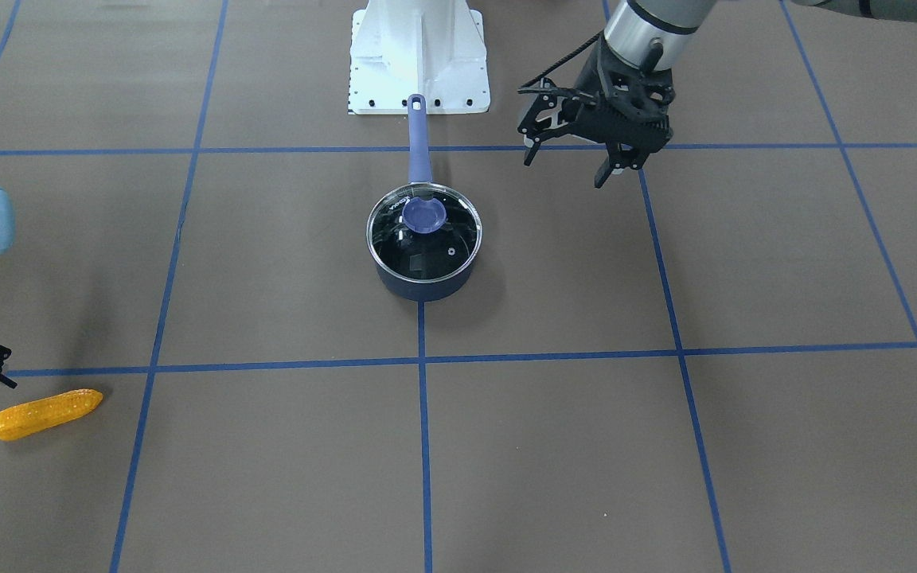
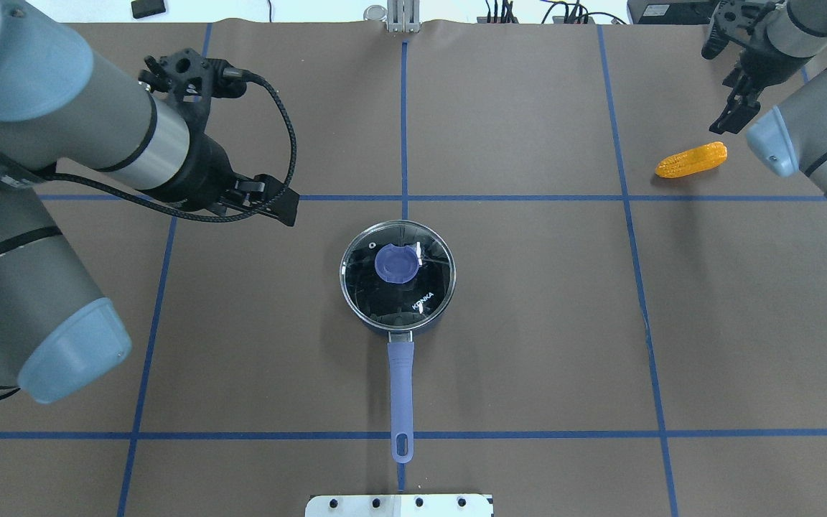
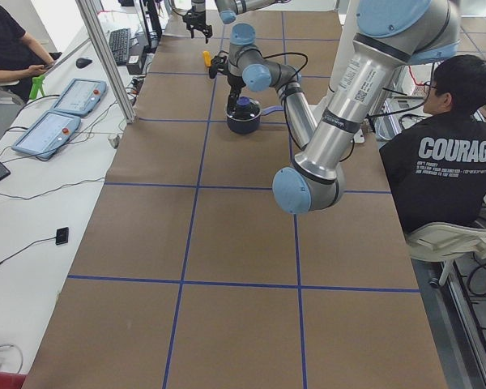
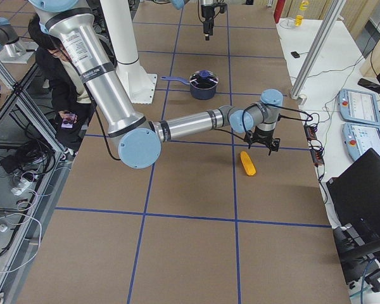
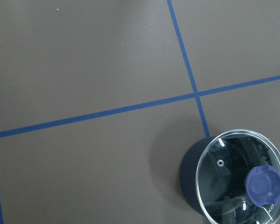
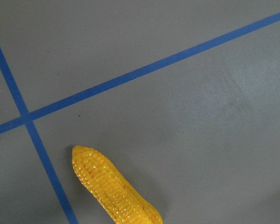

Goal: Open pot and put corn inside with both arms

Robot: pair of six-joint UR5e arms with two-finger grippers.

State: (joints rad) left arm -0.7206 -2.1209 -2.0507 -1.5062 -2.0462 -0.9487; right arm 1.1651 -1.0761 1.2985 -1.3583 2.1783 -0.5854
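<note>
The navy pot (image 1: 424, 285) stands at the table's middle with its glass lid (image 1: 427, 239) on; the purple-blue knob (image 2: 397, 264) tops the lid and the handle (image 2: 400, 388) points toward the robot base. The pot also shows low right in the left wrist view (image 5: 189, 179). The yellow corn (image 2: 691, 160) lies flat far to the robot's right, and shows in the right wrist view (image 6: 114, 189). My left gripper (image 1: 566, 169) is open and empty, hovering beside the pot. My right gripper (image 2: 712, 90) is open and empty, just above and beyond the corn.
The white base mount (image 1: 419, 56) stands behind the pot handle's end. Blue tape lines (image 1: 422, 414) grid the brown table. A seated person (image 3: 449, 162) is beside the table, and a bench with tablets (image 3: 49, 130) runs along the far side.
</note>
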